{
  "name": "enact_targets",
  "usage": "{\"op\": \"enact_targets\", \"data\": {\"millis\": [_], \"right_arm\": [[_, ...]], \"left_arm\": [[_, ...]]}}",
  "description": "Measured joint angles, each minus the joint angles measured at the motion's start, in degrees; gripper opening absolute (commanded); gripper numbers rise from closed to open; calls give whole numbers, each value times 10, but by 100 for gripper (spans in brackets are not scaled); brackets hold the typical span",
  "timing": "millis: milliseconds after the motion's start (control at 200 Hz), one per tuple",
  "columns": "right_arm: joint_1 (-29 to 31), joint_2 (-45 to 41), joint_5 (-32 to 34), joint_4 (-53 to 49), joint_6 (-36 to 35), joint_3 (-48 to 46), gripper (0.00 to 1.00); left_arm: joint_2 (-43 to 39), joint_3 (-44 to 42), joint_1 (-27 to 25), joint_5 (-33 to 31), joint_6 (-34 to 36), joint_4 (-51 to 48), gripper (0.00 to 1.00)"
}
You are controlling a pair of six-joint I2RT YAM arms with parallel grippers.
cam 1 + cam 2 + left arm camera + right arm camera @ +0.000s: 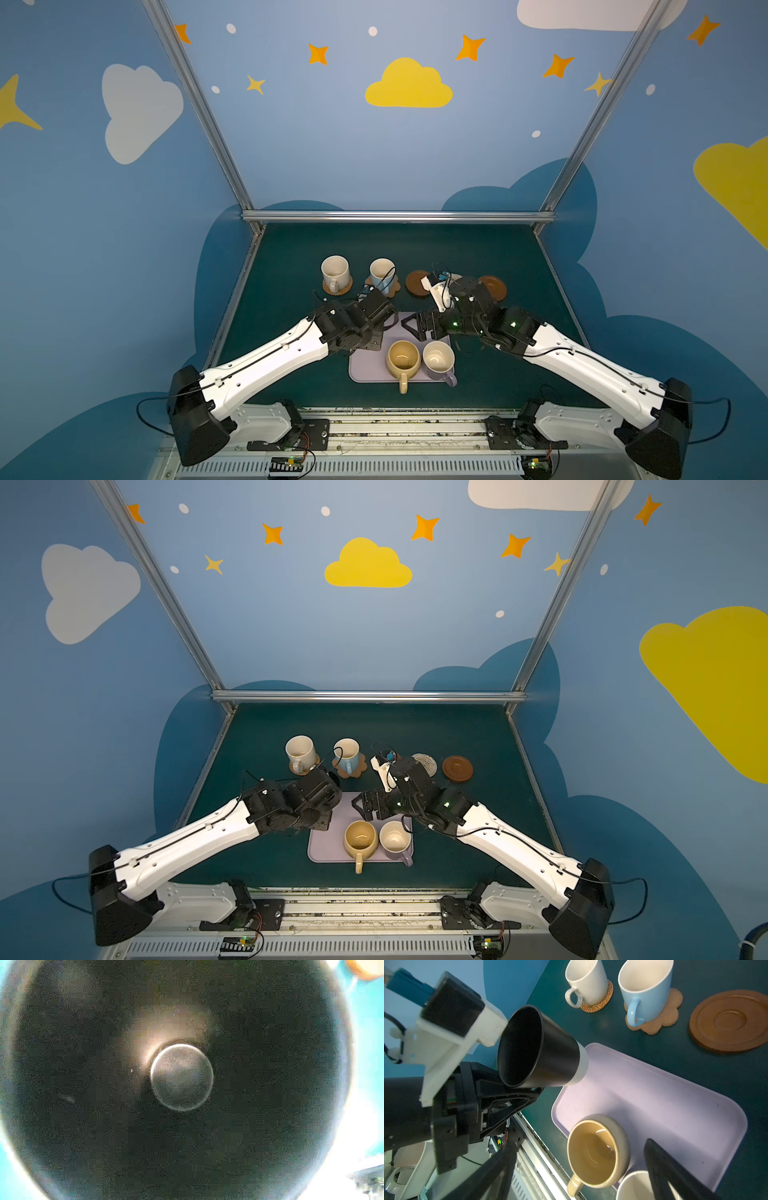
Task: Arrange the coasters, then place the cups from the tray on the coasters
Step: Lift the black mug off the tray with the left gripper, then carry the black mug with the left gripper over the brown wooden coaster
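My left gripper [525, 1089] is holding the outside of the black cup [550, 1053], which hangs tilted above the far left corner of the lilac tray [675, 1105]. The left wrist view looks straight into that cup [182, 1076]. The mustard cup [402, 359] and the lilac cup [438, 359] stand on the tray [365, 370]. My right gripper [415, 328] is open above the tray's far edge, holding nothing. The cream cup [335, 270] sits on a tan woven coaster [343, 289]. The blue cup [382, 272] sits on the flower coaster [397, 286].
Two brown ringed coasters [417, 282] [492, 286] and a pale woven coaster [424, 763] lie bare in the far row, to the right of the blue cup. The right wrist covers much of that row in both top views. The metal rail [399, 428] runs along the near edge.
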Motion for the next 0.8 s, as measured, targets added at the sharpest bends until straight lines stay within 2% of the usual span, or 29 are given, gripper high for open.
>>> {"op": "enact_targets", "data": {"millis": [220,430,621,801], "right_arm": [[-38,-18,10,-27,-17,21,96],[-93,-18,-14,-41,-18,34,96],[-118,-28,-20,-49,-34,34,96],[-151,-38,-13,-70,-47,43,95]], "left_arm": [[47,71,0,-1,16,-9,3],[98,133,0,-1,36,-9,3],[139,174,1,2,54,1,3],[187,222,18,14,68,14,3]]}}
